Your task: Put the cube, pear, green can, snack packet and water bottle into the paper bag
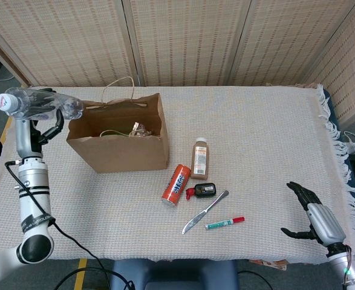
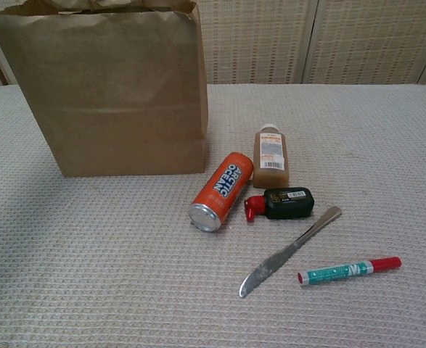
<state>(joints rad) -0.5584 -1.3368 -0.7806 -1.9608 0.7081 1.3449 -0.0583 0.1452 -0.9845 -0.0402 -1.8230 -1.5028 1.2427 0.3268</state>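
In the head view my left hand (image 1: pixel 41 118) holds a clear water bottle (image 1: pixel 35 103) lying sideways in the air, its white cap to the left, just left of the paper bag's rim. The brown paper bag (image 1: pixel 120 142) stands open at the left of the table, with a crumpled packet (image 1: pixel 142 129) showing inside. The chest view shows the bag's front (image 2: pixel 118 94) but neither hand. My right hand (image 1: pixel 313 212) is open, low at the table's near right edge, holding nothing. I see no cube, pear or green can outside the bag.
An orange can (image 1: pixel 176 184), a brown juice bottle (image 1: pixel 200 158), a small black bottle with a red cap (image 1: pixel 202 190), a knife (image 1: pixel 204 212) and a red-capped marker (image 1: pixel 224 223) lie right of the bag. A woven screen stands behind the table.
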